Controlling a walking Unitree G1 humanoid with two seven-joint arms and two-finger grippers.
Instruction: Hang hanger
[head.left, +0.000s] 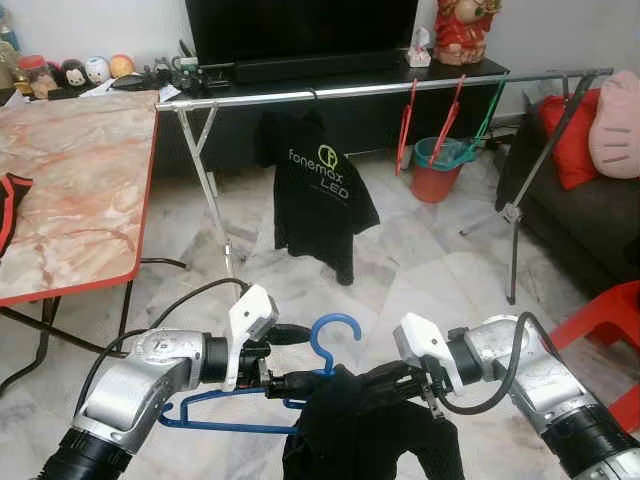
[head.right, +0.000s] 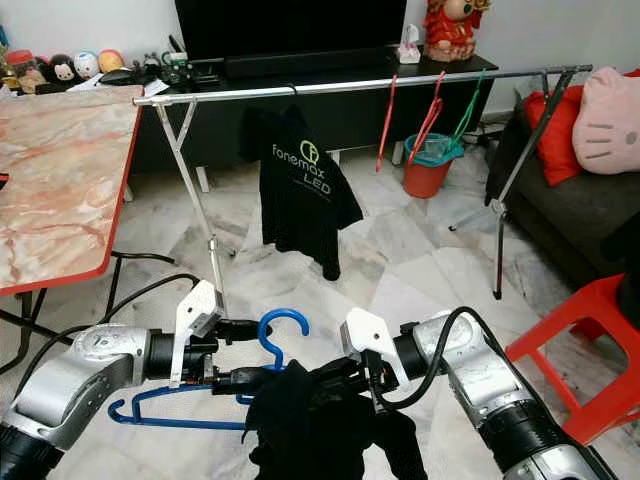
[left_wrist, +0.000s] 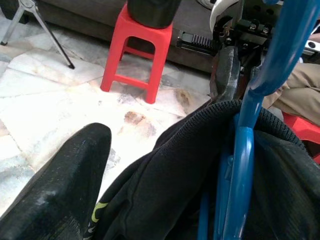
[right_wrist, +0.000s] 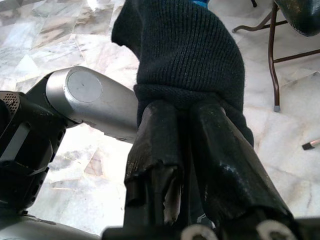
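At far left, a marble-patterned tabletop (head.left: 70, 190) with a red edge. Behind it along the wall, small figurines and a dark TV stand. Across the middle of the room, a silver clothes rail (head.left: 380, 88) on crossed legs, with a black printed T-shirt (head.left: 318, 190) hanging from it near the centre and thin red and green hangers (head.left: 455, 118) further right. Beneath those, an orange-red bucket (head.left: 432, 170) on the marble floor.

Low in front, the left hand (head.left: 290, 360), its fingers closed narrowly around the neck of the blue hanger (head.left: 325, 345), just under the hook. Hook upright, pointing toward the rail but well apart from it; blue bar running back under the left arm. Draped over the hanger, a black garment (head.left: 365, 430), its knitted collar bunched against the blue stem in the left wrist view.

Just right of that, the right hand (head.left: 400, 385), its two black fingers (right_wrist: 220, 165) pinched together on the garment's ribbed collar. At far right, a dark sofa with red and pink cushions, and a red plastic stool (head.right: 590, 340) beside the right arm.
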